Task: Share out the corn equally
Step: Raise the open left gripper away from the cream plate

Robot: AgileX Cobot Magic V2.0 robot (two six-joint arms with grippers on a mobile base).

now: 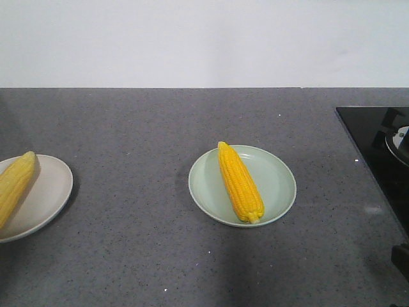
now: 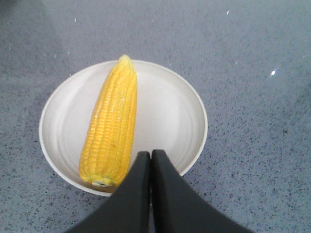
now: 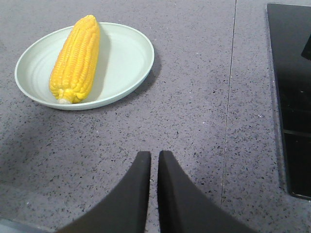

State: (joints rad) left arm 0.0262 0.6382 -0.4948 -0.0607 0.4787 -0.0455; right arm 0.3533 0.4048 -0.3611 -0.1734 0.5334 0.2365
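Grey speckled counter [image 1: 147,211] below a plain white wall [image 1: 204,38], black cooktop [image 1: 377,147] at right. One bright yellow corn [image 1: 239,182] on the green plate [image 1: 278,182], ahead-left of the closed, empty right claw [image 3: 153,160]. Paler corn [image 2: 111,126] on the white plate [image 2: 170,111], just before the closed, empty left claw [image 2: 149,158].

Grey speckled counter [image 1: 140,256]: white plate [image 1: 45,198], green plate [image 1: 275,185], black cooktop [image 1: 377,147].
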